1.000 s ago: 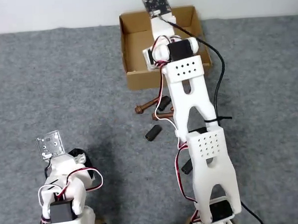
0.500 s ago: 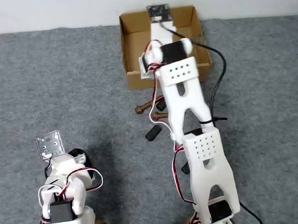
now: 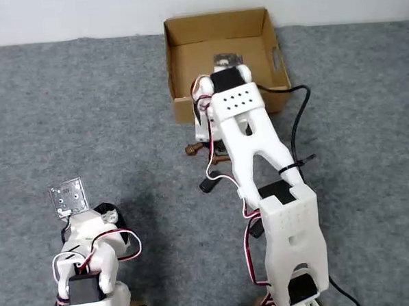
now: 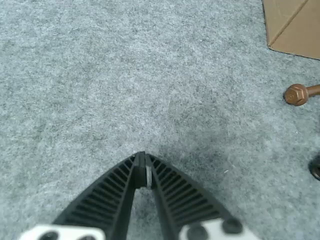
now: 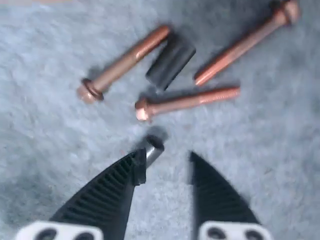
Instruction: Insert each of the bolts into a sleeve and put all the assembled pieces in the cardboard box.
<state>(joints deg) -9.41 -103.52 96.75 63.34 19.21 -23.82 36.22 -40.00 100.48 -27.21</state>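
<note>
- The cardboard box (image 3: 182,112) stands at the far edge of the grey mat (image 3: 86,118), open side up, with its near wall just beyond the loose parts
- The right arm (image 3: 248,133) runs from the near edge up to that wall, and its wrist sits above the box's front rim
- Bare mat spreads wide on the left of the box and between the two arms, and a narrower strip lies on the right of the right arm
- The left arm (image 3: 87,262) is folded at the near left corner, well apart from the parts
- The left gripper (image 4: 142,162) is clenched on nothing, its tips pressed together over bare mat
- The left wrist view also catches a corner of the box's outer wall and a bolt head (image 4: 296,94) lying apart from that wall
- The right gripper (image 5: 167,161) is released, jaws spread with nothing between them, above the mat just short of the middle bolt (image 5: 187,102)
- From above, the right arm covers most of the cluster; one bolt head pokes out beside it, and a lone sleeve (image 3: 207,184) lies nearer the arm bases
- The right wrist view lays the cluster out: a left bolt (image 5: 122,62) and a far bolt (image 5: 245,45) flank a black sleeve (image 5: 171,60)
- That sleeve lies just beside the left bolt's shank end; it is too blurred to tell whether they touch
- All three bolts lie bare on the mat, outside the box
</note>
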